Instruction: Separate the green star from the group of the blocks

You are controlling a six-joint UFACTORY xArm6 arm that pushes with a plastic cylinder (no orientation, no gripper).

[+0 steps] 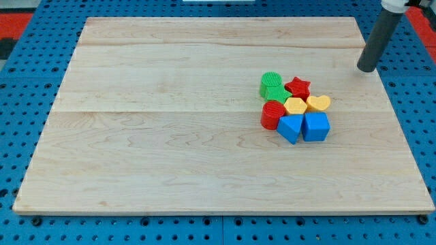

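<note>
The blocks lie in one tight group right of the board's middle. The green star (279, 94) sits at the group's upper left, touching a green cylinder (270, 81) just above it, a red star (298, 87) to its right and a red cylinder (272, 114) below it. A yellow pentagon-like block (295, 105) and a yellow heart (318, 103) lie in the middle row. Two blue blocks, a triangle-like one (291, 128) and a cube (316, 126), form the bottom row. My tip (366, 69) rests on the board at the upper right, well apart from the group.
The wooden board (170, 150) lies on a blue pegboard table (20, 102). The board's right edge runs close to my tip.
</note>
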